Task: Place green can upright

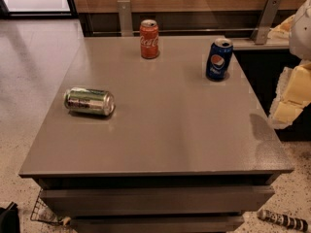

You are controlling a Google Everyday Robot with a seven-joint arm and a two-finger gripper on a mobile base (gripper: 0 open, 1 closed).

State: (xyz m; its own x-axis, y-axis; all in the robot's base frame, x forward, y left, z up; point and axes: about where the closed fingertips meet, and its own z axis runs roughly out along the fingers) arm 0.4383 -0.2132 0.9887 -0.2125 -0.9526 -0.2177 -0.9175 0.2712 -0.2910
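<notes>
The gripper [291, 97] hangs just past the right edge of the table [160, 140]; I can't tell whether it's open or shut. Nearest it stands the blue Pepsi can [219, 59], and beyond that the red Coca-Cola can [149, 39]. Farthest from it, well across the tabletop, the green can [89, 101] lies on its side.

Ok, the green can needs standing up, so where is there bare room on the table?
Widest bare stretch: the table front and centre, right of the lying green can. The back is tighter, with the Coca-Cola can and Pepsi can standing there. The end effector hangs off the table's right edge.
</notes>
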